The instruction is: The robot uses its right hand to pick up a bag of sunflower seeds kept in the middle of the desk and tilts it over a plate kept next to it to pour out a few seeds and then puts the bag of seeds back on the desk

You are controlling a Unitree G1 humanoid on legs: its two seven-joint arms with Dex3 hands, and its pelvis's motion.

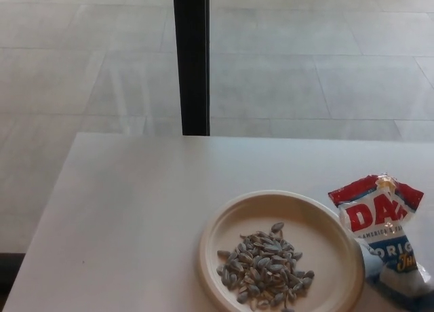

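The bag of sunflower seeds (386, 232), red, white and blue with an open crumpled top, stands upright on the white desk (135, 210) at the right, just beside the plate. The cream plate (224, 244) lies at the desk's front middle with a heap of grey striped seeds (264, 268) in it. No hand touches the bag. Neither of my hands shows in the head view.
A black vertical post (190, 61) rises behind the desk's far edge, in front of a tiled floor. The desk's left edge runs diagonally at picture left. The desk's left and far parts are bare white surface.
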